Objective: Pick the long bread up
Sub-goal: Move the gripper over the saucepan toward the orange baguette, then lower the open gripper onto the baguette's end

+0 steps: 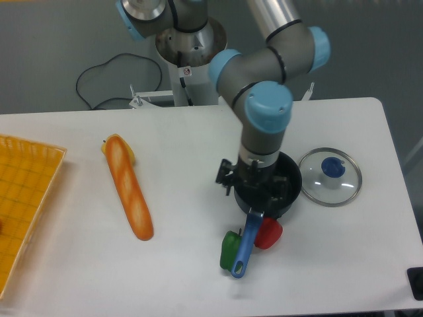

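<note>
Landmark: pot [281, 191], dark, sat right of centre on the white surface [185, 277].
My gripper [254, 187]: hung over the pot's left rim; wrist pointed down.
Jaws: spread wide open. Nothing seen held.
Long bread [128, 186]: lay flat, well left of the pot, far end angled away from camera, near end toward it. Untouched.
Yellow pepper [127, 154]: tucked against the bread's far end, mostly hidden behind it.
Lid [330, 175]: glass w/ blue knob, just right of the pot, flat on the surface.
Red veg [268, 233] & green veg [230, 249]: just in front of the pot, either side of its blue handle [245, 243].
Basket [26, 198]: orange, far left of the pot, at frame edge.
Done so far: nothing of the pick itself; bread not reached, not gripped, not lifted.
Left: travel left from the pot to above the bread, line jaws across its slim width, descend, close, lift. My guess: early approach stage.
</note>
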Available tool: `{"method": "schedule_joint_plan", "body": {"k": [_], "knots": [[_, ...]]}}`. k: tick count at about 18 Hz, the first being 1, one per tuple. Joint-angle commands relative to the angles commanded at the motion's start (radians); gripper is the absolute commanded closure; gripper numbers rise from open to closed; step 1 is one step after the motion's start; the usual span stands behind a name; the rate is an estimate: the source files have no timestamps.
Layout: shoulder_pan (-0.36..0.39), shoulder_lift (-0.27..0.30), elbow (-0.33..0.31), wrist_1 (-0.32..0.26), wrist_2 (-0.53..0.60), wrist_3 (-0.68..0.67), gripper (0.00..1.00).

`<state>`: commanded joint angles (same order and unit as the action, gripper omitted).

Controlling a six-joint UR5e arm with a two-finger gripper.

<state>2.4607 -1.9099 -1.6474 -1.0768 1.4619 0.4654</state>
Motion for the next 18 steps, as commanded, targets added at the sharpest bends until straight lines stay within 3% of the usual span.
{"method": "schedule_joint_plan", "body": {"k": [2,5,7,13,18], "knots": [[-0.023,0.009,-0.009,-0.003,0.017,-0.063,0.0],[-0.098,0.005,-0.008,-0.069,0.113,-0.119,0.0],[-0.144,-0.004,-0.008,-0.071,0.147,-0.187,0.0],[-0.245,-0.023,0.0,-0.061,0.123,-0.327,0.0],[-0.285,-0.034,0.004,-0.058,0.103,-0.413,0.0]]}}
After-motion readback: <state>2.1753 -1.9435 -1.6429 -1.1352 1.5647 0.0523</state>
